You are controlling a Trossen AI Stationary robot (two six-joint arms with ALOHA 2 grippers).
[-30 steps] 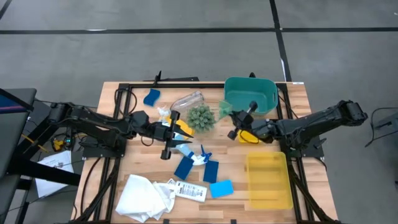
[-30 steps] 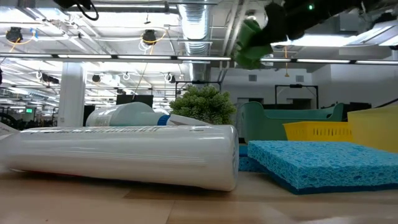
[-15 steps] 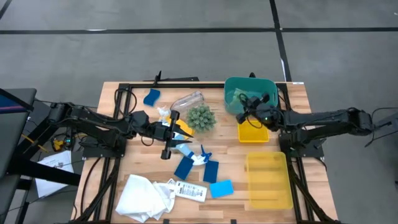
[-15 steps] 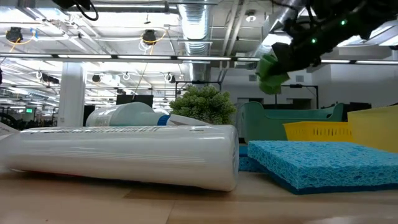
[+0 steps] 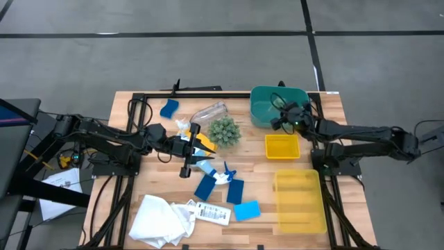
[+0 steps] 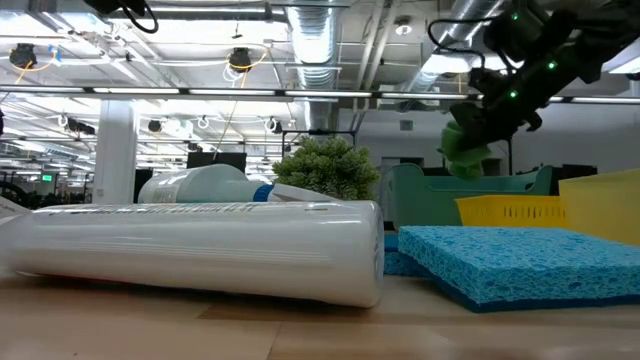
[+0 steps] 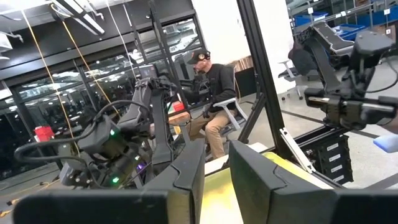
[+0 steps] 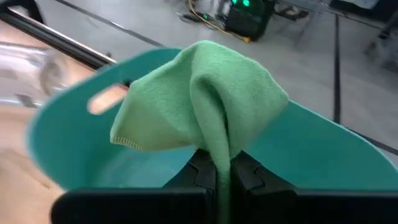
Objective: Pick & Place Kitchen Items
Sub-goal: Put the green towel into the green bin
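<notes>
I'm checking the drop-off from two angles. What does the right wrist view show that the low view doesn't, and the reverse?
Only the right wrist view shows the right gripper shut on the green cloth's fold and the teal bin's handle slot. Only the low view shows the blue sponge, a white tube lying on its side, the plant ball and a yellow bin. Both show the green cloth held above the teal bin.

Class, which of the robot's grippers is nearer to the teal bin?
Right. The right gripper holds a green cloth over the teal bin; the left gripper sits across the table, beyond the plant ball.
</notes>
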